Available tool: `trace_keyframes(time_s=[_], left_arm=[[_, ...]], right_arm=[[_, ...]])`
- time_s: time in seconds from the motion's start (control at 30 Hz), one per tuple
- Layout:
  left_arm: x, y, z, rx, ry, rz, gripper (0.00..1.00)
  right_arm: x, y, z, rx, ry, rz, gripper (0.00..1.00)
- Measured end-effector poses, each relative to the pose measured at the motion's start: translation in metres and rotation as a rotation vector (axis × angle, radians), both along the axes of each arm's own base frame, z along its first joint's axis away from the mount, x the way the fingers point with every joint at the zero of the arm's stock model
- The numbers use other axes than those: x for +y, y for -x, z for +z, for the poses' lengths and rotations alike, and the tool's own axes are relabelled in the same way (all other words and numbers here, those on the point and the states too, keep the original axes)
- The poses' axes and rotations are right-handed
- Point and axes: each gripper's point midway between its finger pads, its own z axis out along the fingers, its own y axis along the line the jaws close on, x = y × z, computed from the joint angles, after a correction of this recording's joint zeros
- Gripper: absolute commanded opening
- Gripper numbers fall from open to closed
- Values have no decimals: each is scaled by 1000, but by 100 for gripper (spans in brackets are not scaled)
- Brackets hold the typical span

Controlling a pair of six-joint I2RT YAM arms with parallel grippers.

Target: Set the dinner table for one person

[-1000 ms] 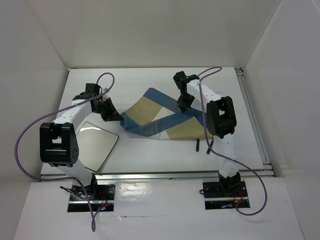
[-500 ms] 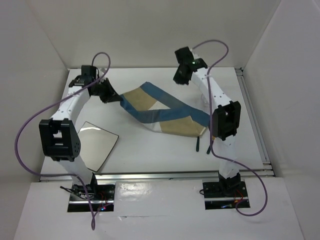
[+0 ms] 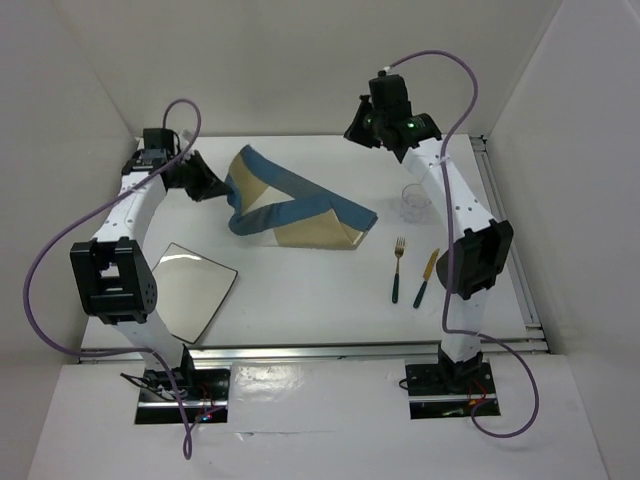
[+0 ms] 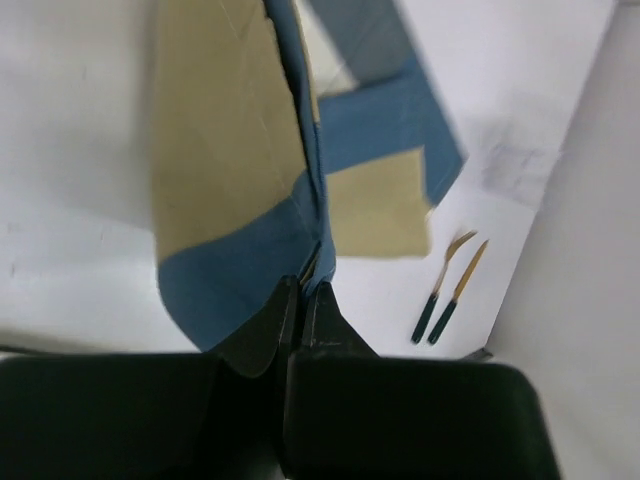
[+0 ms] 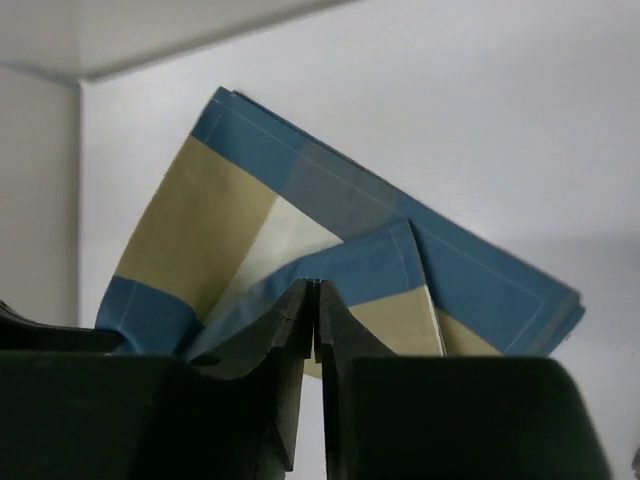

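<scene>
1. The dinner table (image 3: 300, 300) is big, flat and white. It fills the space in front of the two arms, with white walls around it.
2. A shiny metal rail (image 3: 320, 350) runs along the near edge of the table, just past where the arms are fixed.
3. A blue and tan mat (image 3: 300, 205) lies on the far middle part of the table. It is folded over itself and not flat. Its left end is lifted up.
4. The left gripper (image 3: 218, 188) is at the far left of the table. From its own camera, the left gripper (image 4: 305, 295) has its jaws pinched tight on the blue edge of the mat (image 4: 220, 150).
5. The right gripper (image 3: 355, 135) is up high at the back, well apart from the mat. From its own camera, the right gripper (image 5: 312, 300) has its jaws pressed together with just a thin crack between them. Nothing is in them. The mat (image 5: 250, 220) shows behind them, lower down.
6. A white square plate (image 3: 190, 290) lies on the near left of the table.
7. A fork (image 3: 397, 272) and a knife (image 3: 426, 277) lie side by side on the right. A clear glass (image 3: 415, 200) stands farther back from them.
</scene>
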Motion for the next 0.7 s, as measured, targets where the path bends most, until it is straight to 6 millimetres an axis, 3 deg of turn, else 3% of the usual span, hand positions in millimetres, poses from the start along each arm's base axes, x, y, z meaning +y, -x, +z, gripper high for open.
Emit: trace_keyframes(time_s=[0.07, 0.13, 0.27, 0.37, 0.47, 0.7], left_arm=[[-2, 16, -30, 84, 8, -2, 0], [-4, 32, -52, 157, 12, -4, 0], [-4, 39, -61, 187, 5, -6, 0], [-3, 38, -61, 181, -6, -8, 0], [-2, 38, -62, 175, -18, -15, 0], [-1, 38, -61, 173, -21, -16, 0]], right_arm=[[10, -4, -27, 54, 13, 52, 32], [19, -8, -66, 130, 42, 104, 48], [31, -9, -162, 318, 100, 183, 65], [31, -4, -213, 416, 142, 222, 68], [34, -7, -234, 443, 168, 265, 70], [45, -12, -239, 406, 144, 368, 79]])
